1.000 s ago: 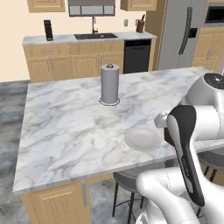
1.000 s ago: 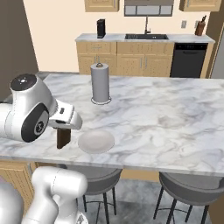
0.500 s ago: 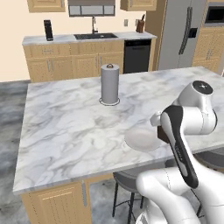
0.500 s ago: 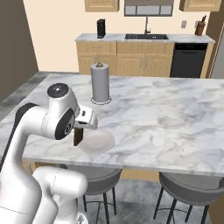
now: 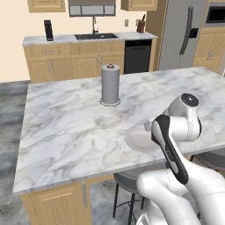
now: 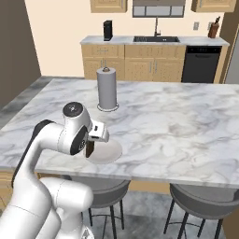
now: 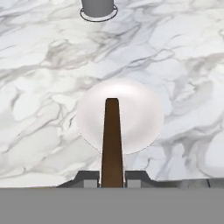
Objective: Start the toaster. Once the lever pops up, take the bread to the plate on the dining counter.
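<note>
Since a second ago, the arm has swung in over the plate [image 7: 131,114], so the bread [image 7: 112,144] now hangs above it and not off to the side. The plate and the paper towel roll [image 5: 110,84] have not moved.

The plate is round and white. It sits on the dining counter [image 5: 66,127], near the edge by the robot. The counter top is white and grey marble over light wood cabinets. The roll stands upright farther back, well apart from the plate. Two stools [image 6: 200,200] are tucked under the near edge. Behind is a worktop with a sink [image 6: 156,39], a black dishwasher [image 6: 201,64] and a grey fridge [image 5: 184,35].

The arm bends up from the base and folds over, so its hand points down at the plate. The gripper [image 7: 112,178] is pinching the bread, one finger on each flat side. From the hand view the slice is seen edge on, a thin brown strip across the middle of the plate.
</note>
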Tool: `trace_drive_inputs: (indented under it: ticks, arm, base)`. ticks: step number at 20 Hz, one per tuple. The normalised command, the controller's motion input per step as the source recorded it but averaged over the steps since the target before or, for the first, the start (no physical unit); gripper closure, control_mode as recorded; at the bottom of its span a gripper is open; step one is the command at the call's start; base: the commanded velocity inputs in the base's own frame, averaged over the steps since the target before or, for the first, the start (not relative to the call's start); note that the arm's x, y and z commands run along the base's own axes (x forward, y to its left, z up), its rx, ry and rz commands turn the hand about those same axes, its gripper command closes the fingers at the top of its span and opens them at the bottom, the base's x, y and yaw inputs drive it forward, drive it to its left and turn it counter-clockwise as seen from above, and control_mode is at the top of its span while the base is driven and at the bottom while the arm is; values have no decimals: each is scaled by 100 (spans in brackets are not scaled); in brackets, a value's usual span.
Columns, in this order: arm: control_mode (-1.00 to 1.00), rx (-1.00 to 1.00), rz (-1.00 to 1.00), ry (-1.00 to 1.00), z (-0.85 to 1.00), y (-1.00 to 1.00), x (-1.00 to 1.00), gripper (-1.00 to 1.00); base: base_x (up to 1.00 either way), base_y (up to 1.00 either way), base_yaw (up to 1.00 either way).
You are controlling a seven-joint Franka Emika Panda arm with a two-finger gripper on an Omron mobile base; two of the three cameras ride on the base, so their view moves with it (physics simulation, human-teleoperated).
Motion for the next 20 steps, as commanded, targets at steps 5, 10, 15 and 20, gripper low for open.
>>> trace_drive_inputs:
  ticks: [5,10,15,20]
  arm:
    - [-100,0,0,-4,-39,0,33,100]
    - [-100,0,0,-1,-16,1,32,100]
    - [-100,0,0,-1,-4,17,27,100]
    - [-100,0,0,0,-8,11,21,100]
  base:
    - [0,0,0]
    - [0,0,0]
    - [0,0,0]
    - [0,0,0]
